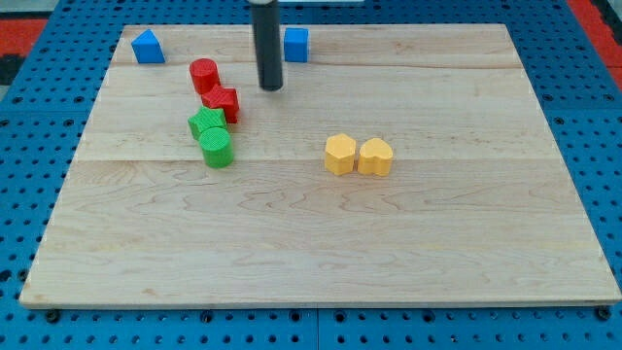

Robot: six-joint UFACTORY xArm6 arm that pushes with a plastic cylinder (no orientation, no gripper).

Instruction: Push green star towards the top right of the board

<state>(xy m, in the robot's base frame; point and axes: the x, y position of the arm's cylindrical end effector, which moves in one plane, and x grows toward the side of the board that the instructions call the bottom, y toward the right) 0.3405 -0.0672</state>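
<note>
The green star lies left of the board's middle, touching a green cylinder just below it and a red star-like block just above it. My tip is the lower end of the dark rod, up and to the right of the green star, right of the red blocks, apart from all of them.
A red cylinder sits above the red star-like block. A blue house-shaped block is at the top left and a blue cube at the top centre. Two yellow blocks touch right of centre on the wooden board.
</note>
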